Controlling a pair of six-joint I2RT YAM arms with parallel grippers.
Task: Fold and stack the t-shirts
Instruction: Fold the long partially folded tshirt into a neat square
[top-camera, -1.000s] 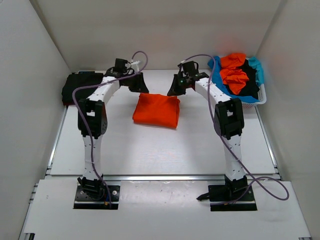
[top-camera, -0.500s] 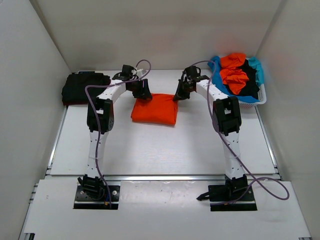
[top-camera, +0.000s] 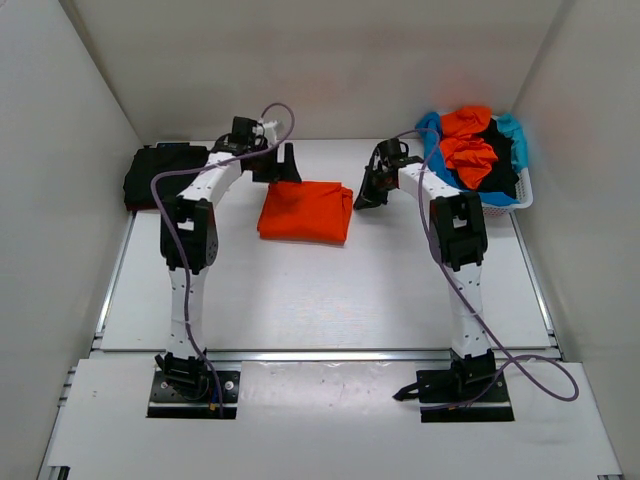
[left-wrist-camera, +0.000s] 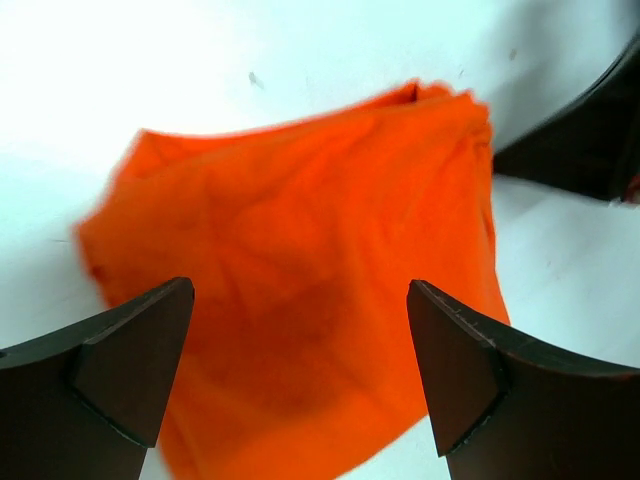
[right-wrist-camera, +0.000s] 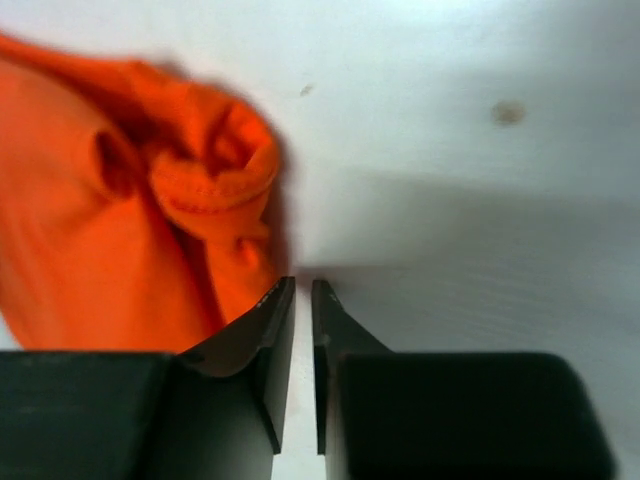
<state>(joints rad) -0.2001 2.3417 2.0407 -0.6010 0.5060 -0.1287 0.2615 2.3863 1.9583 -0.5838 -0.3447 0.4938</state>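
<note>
Orange t-shirt (top-camera: 305, 212) lies folded flat on the desk (top-camera: 330, 300), toward the far side, between the two arms. Left fingers (left-wrist-camera: 130, 360) stand wide apart above it, clamping nothing. Right fingers (right-wrist-camera: 250, 370) are almost together with a thin empty slit between them, just beside its right edge. Black t-shirt (top-camera: 160, 175) lies folded at far left. Crumpled shirts fill the basket (top-camera: 512, 204) at far right.

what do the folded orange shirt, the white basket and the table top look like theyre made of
Bright orange folded cloth t-shirt: looks like soft knit fabric, matte; it creases, and a stitched hem bunches at one corner.
White lattice basket: likely moulded plastic, judging by its regular openwork wall.
White table top: hard, smooth, matte sheet; laminate or painted board, cannot tell which.
</note>
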